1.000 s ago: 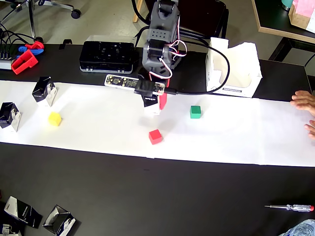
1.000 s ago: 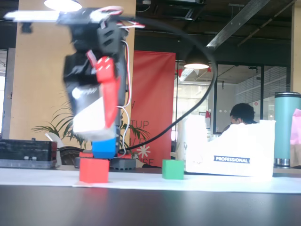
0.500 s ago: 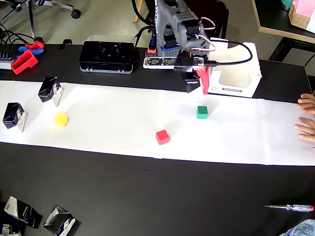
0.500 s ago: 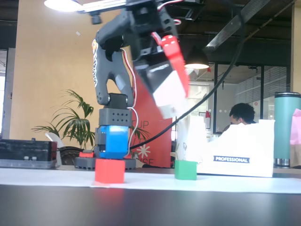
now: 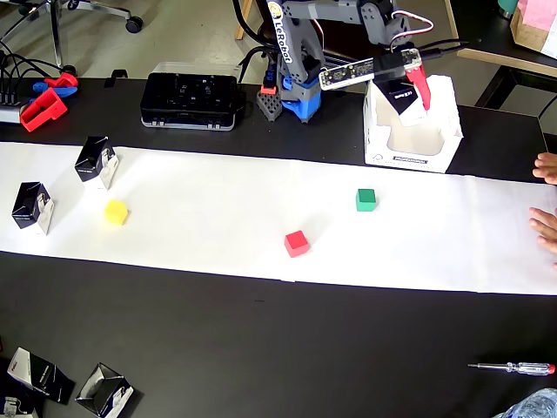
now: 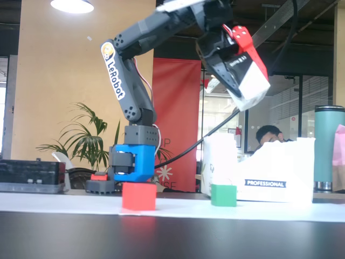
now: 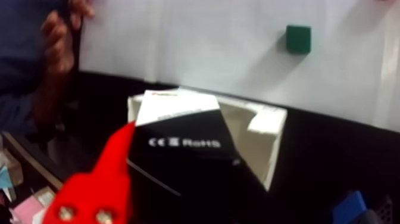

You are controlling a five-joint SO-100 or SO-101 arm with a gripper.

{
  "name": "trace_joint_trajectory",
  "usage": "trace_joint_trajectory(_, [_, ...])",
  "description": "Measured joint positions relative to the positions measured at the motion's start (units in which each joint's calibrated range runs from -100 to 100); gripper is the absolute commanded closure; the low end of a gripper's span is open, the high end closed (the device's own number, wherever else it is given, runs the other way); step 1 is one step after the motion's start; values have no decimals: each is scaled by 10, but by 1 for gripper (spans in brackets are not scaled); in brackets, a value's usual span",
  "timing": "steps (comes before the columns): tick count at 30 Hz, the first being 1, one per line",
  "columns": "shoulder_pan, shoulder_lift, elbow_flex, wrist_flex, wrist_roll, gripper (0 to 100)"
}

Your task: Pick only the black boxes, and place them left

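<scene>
Jaws: clamped on a black box, red finger flat against one side, raised well clear of the desk.
Held box: tilted between the jaws, black face with white print toward the wrist camera, white end pointing down in the fixed view.
Directly below the jaws: an open white carton marked PROFESSIONAL, standing on the dark desk just behind the white paper strip.
Near the jaws, on the paper: a green cube in front of the carton; a red cube farther toward the front edge.
Far from the jaws, at the left end in the overhead view: two more black boxes upright on the paper, a yellow cube beside them.
Opposite side of the jaws: a person's hand at the right edge.
Left of the arm base: a flat black case.
</scene>
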Motion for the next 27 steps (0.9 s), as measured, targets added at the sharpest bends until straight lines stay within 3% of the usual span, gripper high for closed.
trace_joint_trajectory(14, [-161,121,-26,27,-50,87])
trace_joint_trajectory(19, [-183,183,-61,29,-50,74])
trace_joint_trajectory(27, [-211,303,-160,92,-50,65])
